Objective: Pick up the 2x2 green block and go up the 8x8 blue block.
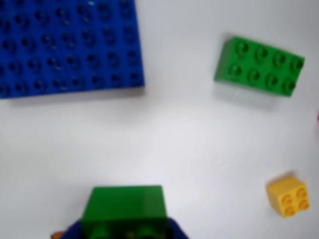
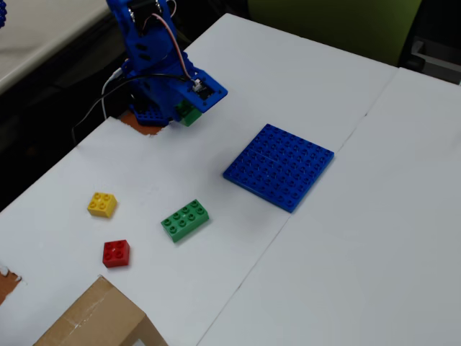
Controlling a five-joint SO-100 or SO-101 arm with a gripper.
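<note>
Okay, your jaws (image 2: 189, 109) held the small green block (image 1: 124, 209) clamped, lifted clear of the bench (image 2: 324, 252). Blue plate (image 2: 279, 166) lay flat, well apart, so you'd need to carry it across before lowering.

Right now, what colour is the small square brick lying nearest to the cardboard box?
Red: the small square plastic brick shows it best in the fixed view.
</note>
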